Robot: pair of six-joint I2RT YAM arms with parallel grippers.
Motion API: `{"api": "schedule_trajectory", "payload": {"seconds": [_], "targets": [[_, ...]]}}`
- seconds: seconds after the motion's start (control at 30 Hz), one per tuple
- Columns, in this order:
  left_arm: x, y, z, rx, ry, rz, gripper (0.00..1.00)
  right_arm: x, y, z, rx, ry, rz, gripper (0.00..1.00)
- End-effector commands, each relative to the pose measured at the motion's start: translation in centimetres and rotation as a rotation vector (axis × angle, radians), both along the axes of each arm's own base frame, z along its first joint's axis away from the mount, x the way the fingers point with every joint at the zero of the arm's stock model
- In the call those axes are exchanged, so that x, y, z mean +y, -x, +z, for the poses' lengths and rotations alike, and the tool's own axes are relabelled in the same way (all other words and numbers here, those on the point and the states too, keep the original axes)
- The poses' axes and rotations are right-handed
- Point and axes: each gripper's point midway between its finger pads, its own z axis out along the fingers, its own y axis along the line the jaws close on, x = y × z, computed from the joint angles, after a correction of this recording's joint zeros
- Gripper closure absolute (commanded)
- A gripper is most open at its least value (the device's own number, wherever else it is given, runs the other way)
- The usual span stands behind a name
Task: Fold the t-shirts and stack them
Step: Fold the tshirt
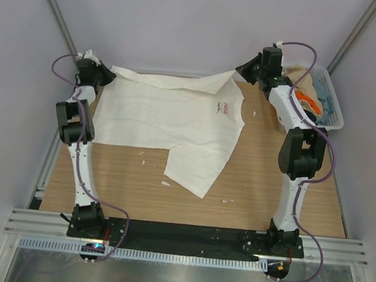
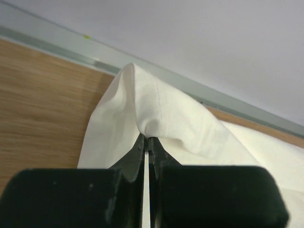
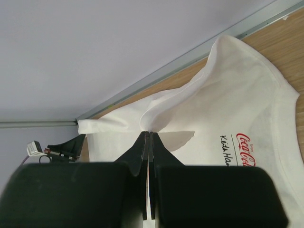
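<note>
Over at the far-left corner of the desk [image 1: 136, 183], the left end effector [image 2: 146, 140] is pinched fully closed on a corner of the white t-shirt [image 1: 170, 115], on what looks like the hem end. You can see the cloth bunching up right at the tips. From there the shirt runs sideways across the desk, so its long axis goes left to right with the red print [image 1: 225, 108] toward the right end.

The right end effector [image 3: 149, 134] is clamped tight too, on the far edge up by the shoulder or sleeve. Between the two grips that far edge is lifted and pulled fairly taut.

Main thing for the next move, I reckon: the whole body of the shirt lies on the near side of both end effectors, flat on the desk. Any fold would mean carrying that far edge toward the arm bases together. The loose near sleeve [image 1: 194, 175] sits closer to the right arm.

Far right, the other shirts [image 1: 307, 99] wait in the basket [image 1: 336, 109].
</note>
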Motion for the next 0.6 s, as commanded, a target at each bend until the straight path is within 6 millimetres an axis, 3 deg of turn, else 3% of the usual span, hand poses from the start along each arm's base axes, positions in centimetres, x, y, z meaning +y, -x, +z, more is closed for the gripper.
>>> {"api": "schedule_trajectory", "payload": {"seconds": [0.0, 0.13, 0.23, 0.57], "targets": [[-0.5, 1.3, 4.2, -0.009, 0.039, -0.049, 1.0, -0.1, 1.5, 4.2, -0.069, -0.002, -0.008, 0.99], [0.4, 2.3, 4.1, 0.019, 0.058, -0.026, 1.0, 0.3, 3.0, 3.7, -0.036, 0.002, 0.004, 0.99], [2.0, 3.0, 3.3, 0.066, 0.068, 0.013, 1.0, 0.1, 4.2, 2.0, 0.007, 0.008, 0.0, 0.99], [4.3, 4.5, 2.9, 0.12, 0.105, 0.021, 1.0, -1.7, 3.8, 1.4, 0.007, 0.042, -0.038, 0.99]]}}
